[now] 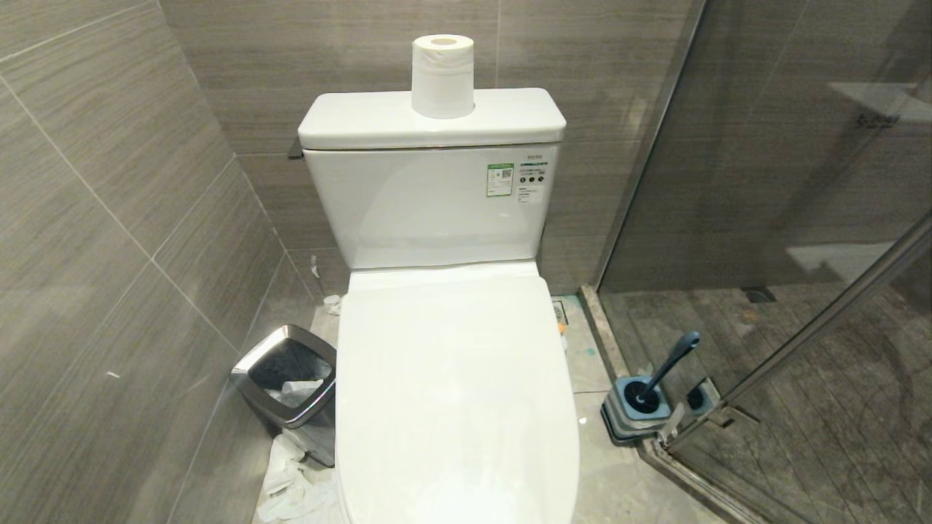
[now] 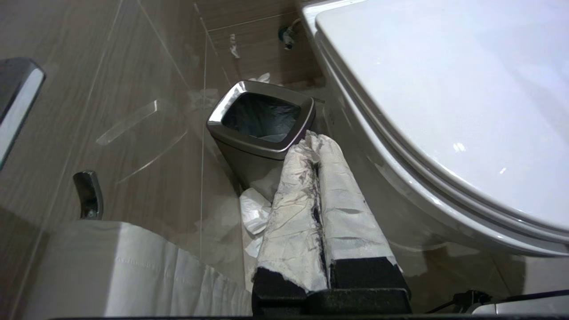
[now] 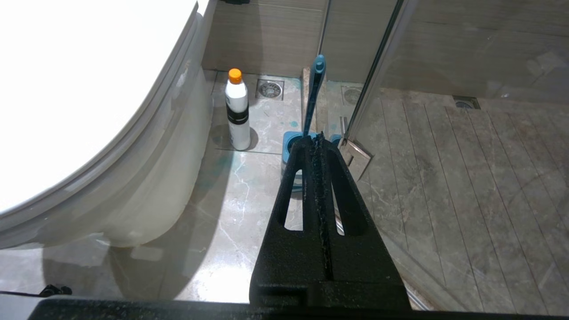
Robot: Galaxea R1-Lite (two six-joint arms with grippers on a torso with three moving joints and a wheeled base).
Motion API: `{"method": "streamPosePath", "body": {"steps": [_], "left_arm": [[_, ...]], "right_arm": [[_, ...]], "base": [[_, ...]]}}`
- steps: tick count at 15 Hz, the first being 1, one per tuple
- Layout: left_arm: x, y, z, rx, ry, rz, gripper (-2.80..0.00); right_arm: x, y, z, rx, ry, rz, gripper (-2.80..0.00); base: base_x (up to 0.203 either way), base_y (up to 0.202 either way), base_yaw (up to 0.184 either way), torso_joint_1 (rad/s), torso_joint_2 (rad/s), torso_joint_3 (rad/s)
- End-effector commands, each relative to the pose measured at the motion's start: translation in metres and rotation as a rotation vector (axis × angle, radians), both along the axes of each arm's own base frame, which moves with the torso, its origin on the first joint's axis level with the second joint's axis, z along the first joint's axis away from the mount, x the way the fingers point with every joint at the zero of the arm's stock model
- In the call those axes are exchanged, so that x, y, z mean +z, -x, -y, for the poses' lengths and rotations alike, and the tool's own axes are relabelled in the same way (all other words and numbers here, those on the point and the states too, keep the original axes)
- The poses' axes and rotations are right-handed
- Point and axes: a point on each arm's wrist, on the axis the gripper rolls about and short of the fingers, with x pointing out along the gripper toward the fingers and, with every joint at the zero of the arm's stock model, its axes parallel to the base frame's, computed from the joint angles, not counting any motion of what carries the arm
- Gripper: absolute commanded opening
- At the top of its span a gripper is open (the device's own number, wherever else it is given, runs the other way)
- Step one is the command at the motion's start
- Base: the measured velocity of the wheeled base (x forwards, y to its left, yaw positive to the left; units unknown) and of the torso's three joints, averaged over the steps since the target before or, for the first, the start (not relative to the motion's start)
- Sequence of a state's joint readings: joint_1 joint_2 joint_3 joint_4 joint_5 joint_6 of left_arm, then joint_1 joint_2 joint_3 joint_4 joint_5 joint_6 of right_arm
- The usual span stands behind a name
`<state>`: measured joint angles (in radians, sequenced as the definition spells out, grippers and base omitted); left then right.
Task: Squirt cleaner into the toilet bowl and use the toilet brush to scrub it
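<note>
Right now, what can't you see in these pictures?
- Bowl: hidden in every view by the closed lid.
- Brush bristles: sunk in the holder in the head view; behind the shut right gripper in the right wrist view.
- Cleaner: mostly hidden by the toilet in the head view; label too small to read.
- Bin contents: too dark in the left wrist view, partly behind the shut left gripper.

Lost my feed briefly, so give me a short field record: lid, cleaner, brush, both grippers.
lid: white toilet lid down, bowl covered
cleaner: white plastic bottle with orange cap upright on floor beside the toilet base
brush: blue-grey handled toilet brush standing in its square holder by the glass shower door
left gripper: shut, empty, near the silver-rimmed waste bin
right gripper: shut, empty
</note>
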<state>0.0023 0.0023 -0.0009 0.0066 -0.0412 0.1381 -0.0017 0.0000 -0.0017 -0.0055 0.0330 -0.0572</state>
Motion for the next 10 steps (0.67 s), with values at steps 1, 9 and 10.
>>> {"method": "streamPosePath", "body": {"steps": [1, 9, 10], "left_arm": [[-0.0003, -0.0001, 0.0000, 0.002, 0.016, -0.003, -2.80], [0.0000, -0.0001, -0.0009, 0.043, 0.130, -0.002, -2.80], [0.0000, -0.0001, -0.0009, 0.041, 0.132, -0.002, -2.80]], "right_arm": [[0.0001, -0.0001, 0.0000, 0.001, 0.002, -0.001, -2.80], [0.0001, -0.0001, 0.0000, 0.001, 0.001, -0.001, -2.80], [0.0001, -0.0001, 0.0000, 0.001, 0.001, -0.001, -2.80]], "base": [[0.000, 0.000, 0.000, 0.000, 0.00, 0.000], [0.000, 0.000, 0.000, 0.000, 0.00, 0.000], [0.000, 0.000, 0.000, 0.000, 0.00, 0.000]]}}
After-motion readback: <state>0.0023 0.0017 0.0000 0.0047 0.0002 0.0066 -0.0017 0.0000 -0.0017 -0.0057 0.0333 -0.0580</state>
